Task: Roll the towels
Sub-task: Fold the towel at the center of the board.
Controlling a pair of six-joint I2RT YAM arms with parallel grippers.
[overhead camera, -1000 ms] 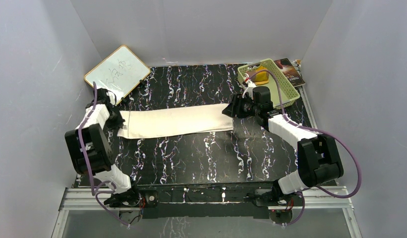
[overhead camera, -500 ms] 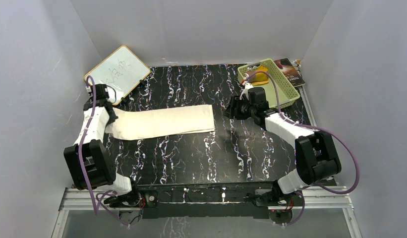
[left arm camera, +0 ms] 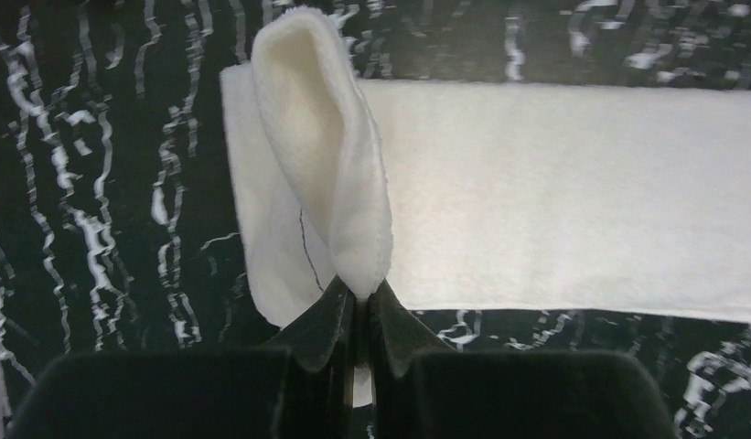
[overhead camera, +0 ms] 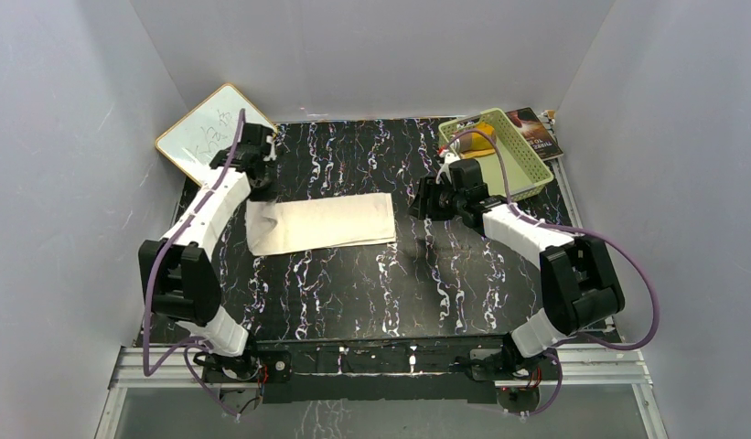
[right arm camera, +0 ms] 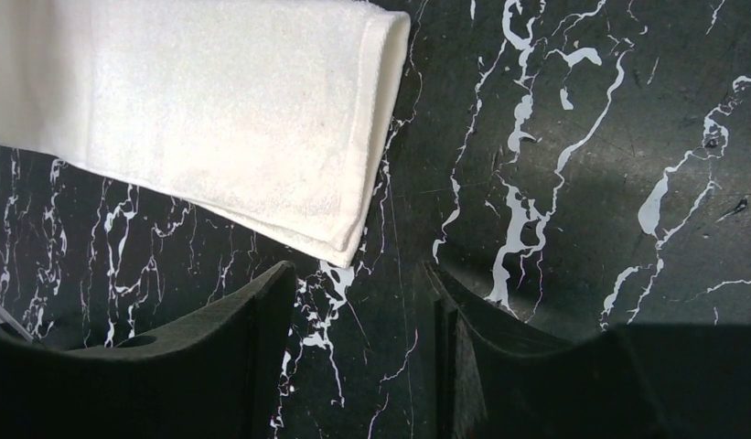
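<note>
**finding.** the cream towel [overhead camera: 321, 222] lies as a long folded strip left of centre on the desk [overhead camera: 371, 293], in the top view. its left end [left arm camera: 321, 137] is raised off the strip and curls over into an open loop.

**jaws.** the left jaws are clamped on the edge of that raised end, at the bottom centre of the left wrist view. the right jaws stand apart and hold nothing. they hang over bare desk just beyond the strip's right end [right arm camera: 371, 137] and do not touch it.

**other towel.** the orange-yellow towel [overhead camera: 482, 142] sits in the green basket [overhead camera: 536, 174] at the upper right, looking already rolled.

**step in hand, as judged.** forming the first turn of the roll at the left end.

**recommendations.**
- keep the pinch and carry the raised end over and down onto the strip, so the first turn closes small. the loop now looks loose, and a loose core would give a slack roll.
- hold the raised edge square to the strip's long sides, or the roll will likely run off at an angle.
- the cloth is soft and layered and may slide on the smooth desk. bringing the right jaws down on the far end would likely steady it.
- drive the roll low along the desk.
</note>
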